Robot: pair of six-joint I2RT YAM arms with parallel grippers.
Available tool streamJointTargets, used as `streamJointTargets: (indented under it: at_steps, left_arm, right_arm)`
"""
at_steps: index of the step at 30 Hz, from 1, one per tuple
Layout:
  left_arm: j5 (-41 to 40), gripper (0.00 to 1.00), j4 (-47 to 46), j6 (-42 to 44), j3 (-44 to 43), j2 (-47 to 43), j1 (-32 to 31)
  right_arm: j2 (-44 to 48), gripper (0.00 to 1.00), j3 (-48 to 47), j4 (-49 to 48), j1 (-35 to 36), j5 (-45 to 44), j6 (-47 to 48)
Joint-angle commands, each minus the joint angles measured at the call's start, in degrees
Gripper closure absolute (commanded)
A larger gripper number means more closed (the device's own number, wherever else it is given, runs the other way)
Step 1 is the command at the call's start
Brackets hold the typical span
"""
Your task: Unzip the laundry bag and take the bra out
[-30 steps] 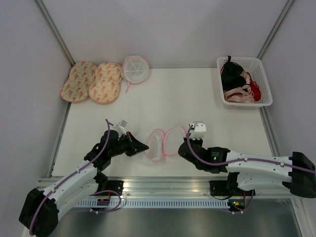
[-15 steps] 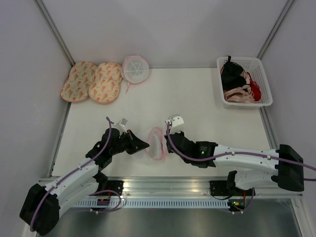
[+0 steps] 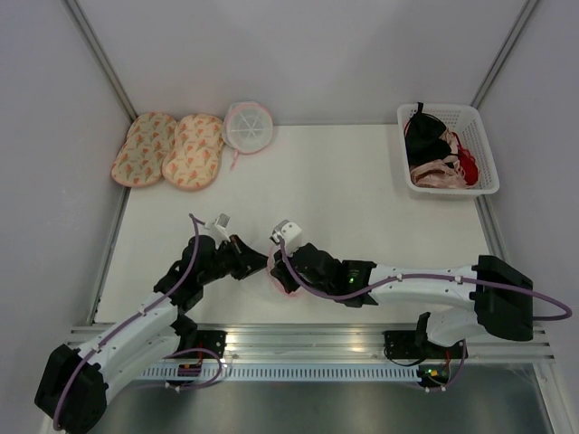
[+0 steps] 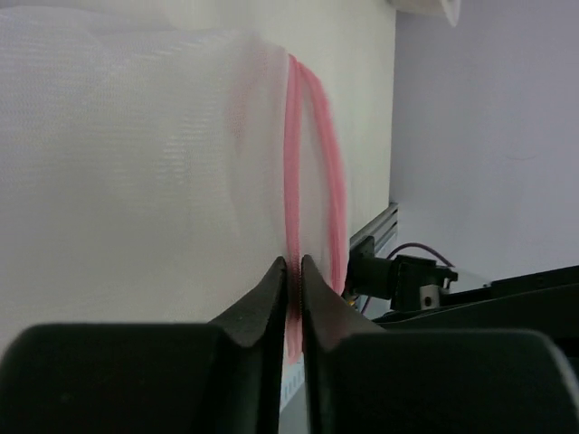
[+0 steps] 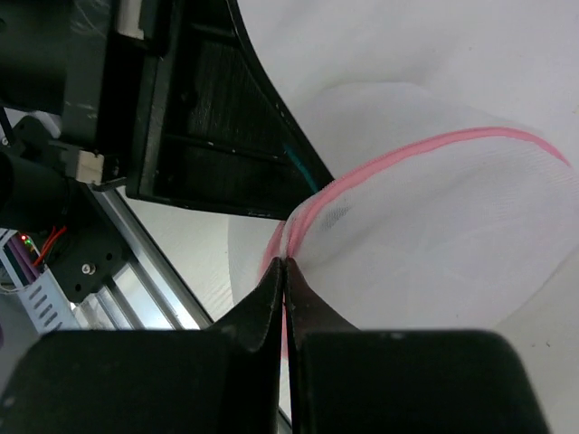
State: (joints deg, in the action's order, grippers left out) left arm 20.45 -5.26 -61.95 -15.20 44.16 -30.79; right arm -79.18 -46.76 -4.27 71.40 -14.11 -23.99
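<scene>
The laundry bag (image 3: 275, 282), white mesh with pink zip edging, lies at the near middle of the table, mostly hidden under my right arm. My left gripper (image 3: 261, 262) is shut on its pink edging (image 4: 292, 181) from the left. My right gripper (image 3: 280, 270) is shut on the pink edging (image 5: 303, 212) right beside the left fingers (image 5: 208, 108). The mesh (image 5: 434, 226) looks white, with nothing dark inside. A black bra (image 3: 423, 145) lies in the white basket (image 3: 487, 149) at the far right.
The basket also holds beige-pink and red garments. A round pouch with white ribs (image 3: 247, 125) and two patterned orange pads (image 3: 169, 149) sit at the far left. A metal rail (image 3: 308, 336) runs along the table's near edge.
My right gripper has swung left with the bag's right half, folding it over onto the left half. The two open pink loops have closed into one. My left gripper has held its place.
</scene>
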Motion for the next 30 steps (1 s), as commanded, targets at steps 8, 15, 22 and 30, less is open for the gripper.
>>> streamJointTargets:
  at_steps: [8, 15, 22, 30]
  left_arm:
    - [-9.6, 0.17, 6.7, -5.4, 1.1, -12.9, 0.0]
    - [-9.5, 0.12, 7.4, -4.9, 1.3, -13.5, 0.0]
    - [-0.9, 0.12, 6.0, 4.5, -5.4, -0.1, 0.0]
    - [6.2, 0.14, 6.6, 14.4, -8.1, 5.0, -0.2]
  right_arm:
    - [-1.0, 1.0, -3.1, 0.6, 0.1, 1.3, 4.0]
    - [-0.8, 1.0, -2.6, 0.4, 0.0, 4.7, 5.4]
    - [-2.6, 1.0, -3.0, -0.1, -0.4, 12.6, 6.6]
    - [-3.5, 0.8, -2.5, -1.2, -1.1, 18.4, 6.1]
